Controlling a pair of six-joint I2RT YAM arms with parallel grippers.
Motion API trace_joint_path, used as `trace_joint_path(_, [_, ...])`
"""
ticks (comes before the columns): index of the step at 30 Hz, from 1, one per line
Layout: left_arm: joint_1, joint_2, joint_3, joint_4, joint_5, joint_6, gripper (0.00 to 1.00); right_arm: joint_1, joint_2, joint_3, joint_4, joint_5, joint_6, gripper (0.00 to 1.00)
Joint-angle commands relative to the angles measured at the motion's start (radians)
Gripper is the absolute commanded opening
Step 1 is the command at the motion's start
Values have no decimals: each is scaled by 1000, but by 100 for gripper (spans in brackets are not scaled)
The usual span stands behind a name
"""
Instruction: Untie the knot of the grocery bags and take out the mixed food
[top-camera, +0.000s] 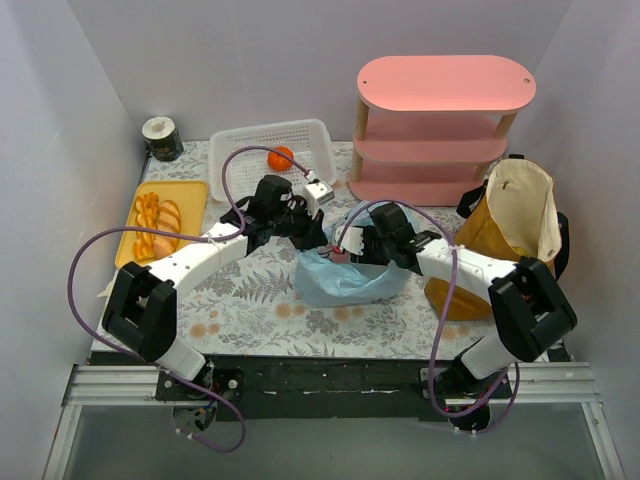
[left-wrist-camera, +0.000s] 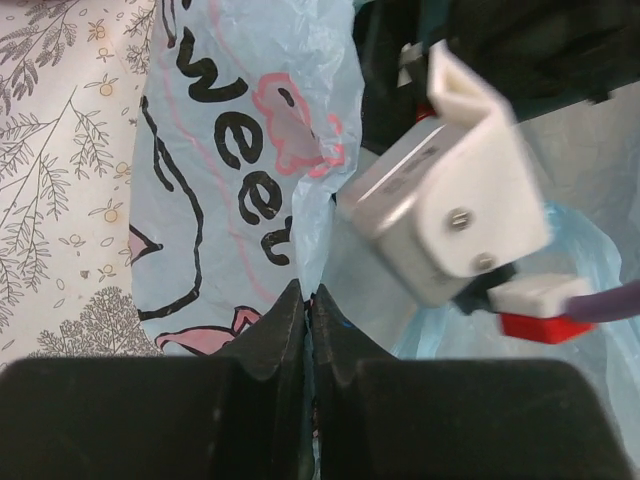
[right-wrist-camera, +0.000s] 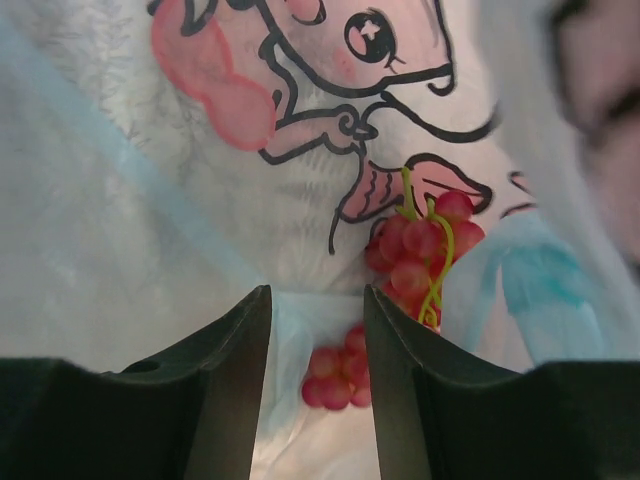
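Okay, left gripper (left-wrist-camera: 307, 300) first: its jaws are pressed right together, with a thin fold of the pale blue plastic bag (left-wrist-camera: 230, 150) pinched between the tips. That's the edge of the film, just beside the black lettering and pink cartoon print. I can see blue plastic running down into the seam between the fingers.

Right gripper (right-wrist-camera: 316, 300) now: the fingers are spread about halfway and nothing is clamped between them. They're hanging over the bag's printed plastic, and I can't tell whether the tips touch it. Looking through the gap I've got the grapes (right-wrist-camera: 420, 245), a reddish bunch on a green stem lying inside the bag, with a few more berries lower down between the fingers.

From the top camera, the bag sits mid-table (top-camera: 250, 300) with both wrists crowded over its far rim, the left one on the left. The tote (top-camera: 515, 215) stands upright at the right edge with its mouth open, well apart from both grippers. The orange fruit (top-camera: 281, 157) is in the white basket (top-camera: 250, 140) on the far side. The pastry pieces (top-camera: 155, 220) are on the yellow tray (top-camera: 195, 190) at far left.
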Motion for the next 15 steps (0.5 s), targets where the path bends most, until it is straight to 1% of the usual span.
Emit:
trace_joint_path(1, [-3,7,50,13,19,37,0,-3,99,16,229,44,-43,50])
trace_joint_path(3, [-1,15,54,0,19,56,0,-9,148,-7,285,116,-87,50])
trace_joint_path(4, [0,16,56,-2,21,59,0,-12,165,-18,346,135,-105,50])
trace_joint_path(6, [3,24,62,-11,19,63,0,-35,203,-41,395,165,-144,47])
trace_joint_path(7, [5,24,64,-13,18,63,0,-43,212,-45,411,170,-158,45])
trace_joint_path(10, [12,27,70,-17,13,63,0,-63,217,-44,443,178,-188,22])
trace_joint_path(11, [17,27,70,-16,12,63,0,-64,209,-35,405,170,-179,8])
trace_joint_path(12, [19,27,70,-17,10,63,0,-64,187,-23,376,137,-150,3])
trace_joint_path(14, [26,26,71,-17,8,63,0,-64,154,30,282,77,-100,1])
trace_joint_path(15, [29,26,73,-17,5,63,0,-64,116,52,170,-27,-74,1])
